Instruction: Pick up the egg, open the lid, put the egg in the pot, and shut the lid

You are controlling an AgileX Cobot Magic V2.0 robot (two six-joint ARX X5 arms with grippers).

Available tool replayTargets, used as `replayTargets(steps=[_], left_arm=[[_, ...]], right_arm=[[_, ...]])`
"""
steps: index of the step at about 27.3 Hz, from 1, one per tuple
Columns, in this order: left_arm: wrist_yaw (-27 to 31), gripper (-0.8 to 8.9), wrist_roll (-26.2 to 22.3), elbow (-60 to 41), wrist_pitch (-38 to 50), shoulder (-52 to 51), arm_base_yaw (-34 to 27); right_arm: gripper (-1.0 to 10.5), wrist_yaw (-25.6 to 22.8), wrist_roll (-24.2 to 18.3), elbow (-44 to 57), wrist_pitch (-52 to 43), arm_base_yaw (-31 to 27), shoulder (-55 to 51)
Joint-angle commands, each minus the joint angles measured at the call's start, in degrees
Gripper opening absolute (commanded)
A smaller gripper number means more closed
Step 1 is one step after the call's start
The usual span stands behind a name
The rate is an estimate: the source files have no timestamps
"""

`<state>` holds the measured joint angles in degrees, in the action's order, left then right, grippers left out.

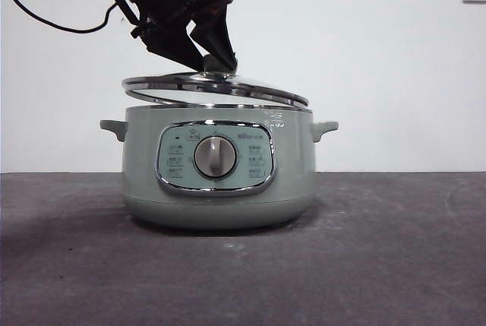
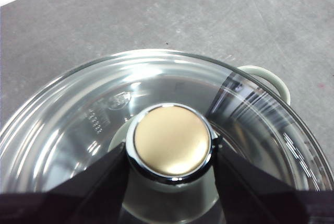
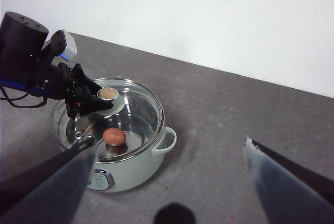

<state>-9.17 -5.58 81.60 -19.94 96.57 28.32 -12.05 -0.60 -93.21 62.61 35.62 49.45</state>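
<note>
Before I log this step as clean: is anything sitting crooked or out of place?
The lid is askew: held by its knob in the left gripper, it tilts over the pot, not seated. The egg lies inside.

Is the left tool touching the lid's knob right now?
Touching. In the left wrist view, the left tool has its two black jaws pressed against both sides of the knob on the lid, no gap showing.

dark grey table (image 1: 395, 265); sage-green pot (image 1: 220, 189) stands directly on it.
</note>
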Motion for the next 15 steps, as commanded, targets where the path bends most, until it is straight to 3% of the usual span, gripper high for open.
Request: replayTargets(steps=[1,11,14,15], left_arm=[[-0.26,-0.08,-0.66,0.2,2.25,1.01,0.24],[-0.22,-0.06,-0.42,0.2,0.37,1.73,0.61],[-0.17,0.38,-0.37,0.2,-2.08,1.73,0.61],[-0.09,1.09,-0.37,0.2,-2.75,1.73,0.59]], right_arm=[[4.7,-0.09,0.74,0.02,-0.33,0.07,-0.07],[4.7,-0.02,0.74,0.02,0.44,0.07,-0.07],[4.7,0.09,0.74,0.02,1.44,0.07,-0.07],[4.7,0.11,0.74,0.02,2.01,0.07,-0.04]])
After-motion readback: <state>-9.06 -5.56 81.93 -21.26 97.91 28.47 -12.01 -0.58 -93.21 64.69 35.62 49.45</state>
